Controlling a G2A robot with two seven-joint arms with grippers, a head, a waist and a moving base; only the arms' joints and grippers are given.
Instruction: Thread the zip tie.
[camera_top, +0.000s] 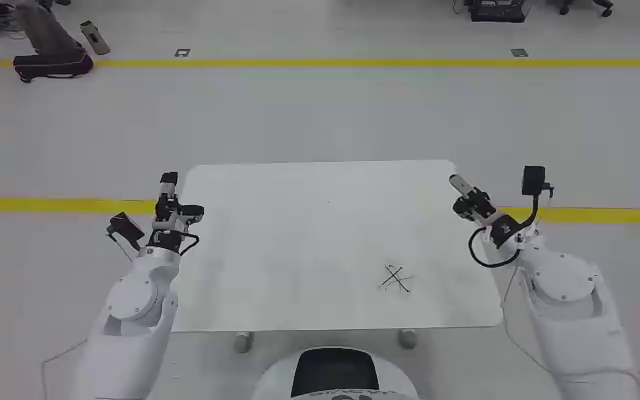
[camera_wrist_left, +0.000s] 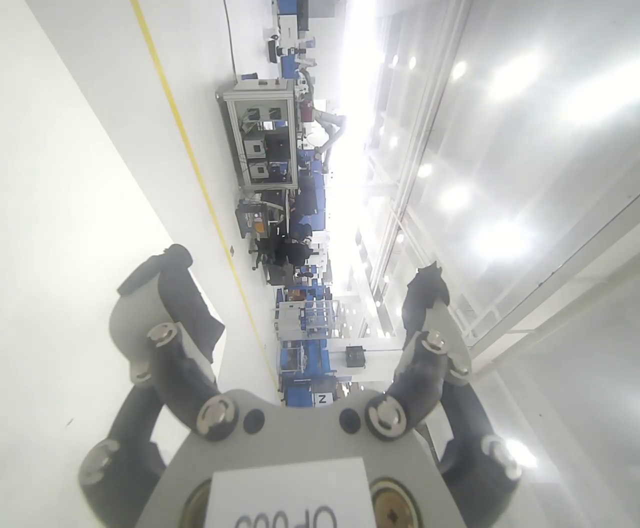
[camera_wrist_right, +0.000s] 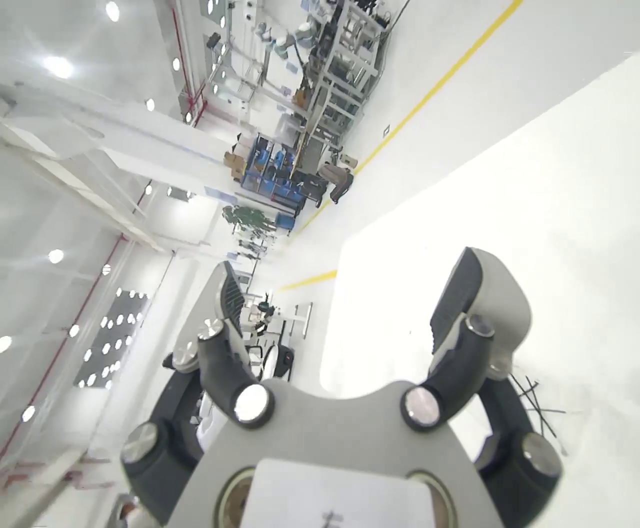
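A large white rectangular counter (camera_top: 320, 220) with rounded corners is placed in front of the robot. The white left arm (camera_top: 140, 295) is held beside the left edge of the counter, and the white right arm (camera_top: 565, 285) beside the right edge. The two arms are well apart from each other, and neither one is touching anything on the counter.

In the left wrist view the jaws of the left arm are spread wide and nothing is held between them. The jaws of the right arm are released in the same way, and they are also empty.

Some thin black plastic zip ties (camera_top: 396, 279) are laid crossed over each other on the counter. They lie in the part near the robot, toward the right arm's side. In the right wrist view the zip ties (camera_wrist_right: 537, 400) are seen on the surface below the right arm's jaws and apart from them. How many there are cannot be told.

The task is judged to be hardly begun. No tie is picked up, and no tail is seen passed through a head. One tie is yet to be grasped, its head steadied, and its tail threaded through.
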